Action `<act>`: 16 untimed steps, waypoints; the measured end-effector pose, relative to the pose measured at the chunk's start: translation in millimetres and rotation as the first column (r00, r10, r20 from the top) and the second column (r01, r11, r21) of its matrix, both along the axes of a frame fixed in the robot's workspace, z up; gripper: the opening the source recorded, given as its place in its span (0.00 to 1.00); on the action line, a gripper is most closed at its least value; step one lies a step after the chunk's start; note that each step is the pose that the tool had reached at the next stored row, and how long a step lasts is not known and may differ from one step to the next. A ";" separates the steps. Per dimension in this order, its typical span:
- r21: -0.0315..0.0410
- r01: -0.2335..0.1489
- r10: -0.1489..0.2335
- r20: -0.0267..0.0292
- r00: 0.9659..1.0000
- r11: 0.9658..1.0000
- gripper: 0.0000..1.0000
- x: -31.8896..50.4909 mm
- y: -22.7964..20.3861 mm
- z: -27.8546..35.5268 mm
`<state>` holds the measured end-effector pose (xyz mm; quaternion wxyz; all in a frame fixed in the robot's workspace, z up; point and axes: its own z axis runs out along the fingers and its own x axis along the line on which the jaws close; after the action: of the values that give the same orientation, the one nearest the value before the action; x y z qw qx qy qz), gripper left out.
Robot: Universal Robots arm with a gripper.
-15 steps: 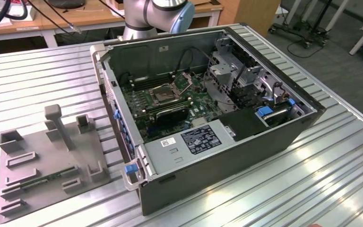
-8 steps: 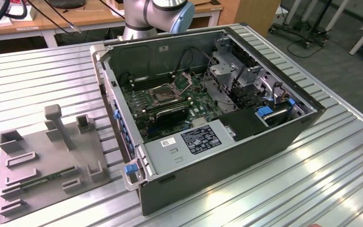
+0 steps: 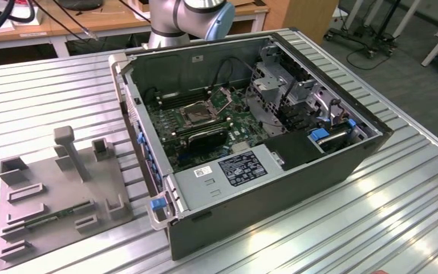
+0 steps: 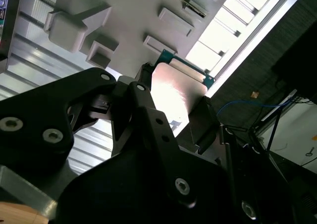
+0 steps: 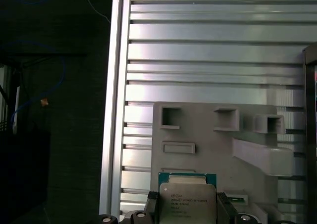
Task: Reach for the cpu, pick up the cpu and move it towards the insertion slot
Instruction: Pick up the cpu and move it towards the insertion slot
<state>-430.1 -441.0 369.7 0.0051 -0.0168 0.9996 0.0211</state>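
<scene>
Near the fixture, pincer clamps cpu (green-edged).

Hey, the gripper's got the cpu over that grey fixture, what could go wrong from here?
The gripper pinches the cpu only by two edges, so it might slip or tilt. The insertion slot lies deep inside the open case, whose walls the arm could strike. The grey fixture has upright posts nearby that might snag.
</scene>
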 end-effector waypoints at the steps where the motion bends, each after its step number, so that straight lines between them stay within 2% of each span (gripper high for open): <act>1: 0.000 0.000 0.000 0.000 1.000 1.000 0.54 0.5 0.0 0.0; 16: 0.000 0.000 0.000 0.000 1.000 1.000 0.54 4.8 0.0 0.0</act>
<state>-425.3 -440.9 369.7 0.0052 -0.0168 0.9996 0.0211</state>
